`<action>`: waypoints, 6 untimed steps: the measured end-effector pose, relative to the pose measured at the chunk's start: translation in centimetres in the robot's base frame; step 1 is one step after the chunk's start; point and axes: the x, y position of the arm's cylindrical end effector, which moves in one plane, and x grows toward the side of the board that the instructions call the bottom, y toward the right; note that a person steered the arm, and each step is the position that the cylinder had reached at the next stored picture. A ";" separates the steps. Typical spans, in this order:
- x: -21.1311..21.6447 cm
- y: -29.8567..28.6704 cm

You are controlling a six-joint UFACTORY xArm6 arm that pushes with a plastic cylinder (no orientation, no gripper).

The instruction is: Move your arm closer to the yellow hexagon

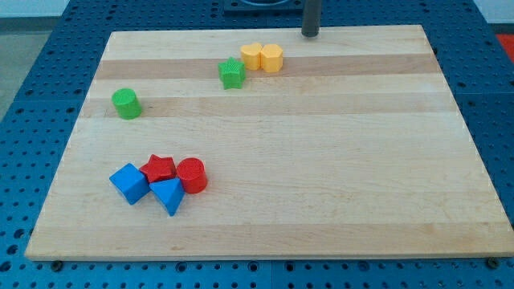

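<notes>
The yellow hexagon [271, 58] sits near the board's top edge, a little right of centre-left. It touches another yellow block [252, 55] on its left, which is heart-shaped. My tip [310, 34] rests at the board's top edge, up and to the right of the yellow hexagon with a short gap between them. It touches no block.
A green star [231, 73] lies just below-left of the yellow pair. A green cylinder [126, 103] is at the left. At the bottom left a blue cube [128, 183], red star [159, 168], red cylinder [192, 175] and blue triangle [168, 195] cluster together. The wooden board [321, 160] lies on a blue perforated table.
</notes>
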 end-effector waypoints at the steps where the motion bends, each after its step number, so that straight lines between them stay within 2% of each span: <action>1: 1.1 -1.7; 3: 1.6 -2.7; 6: 6.1 -8.2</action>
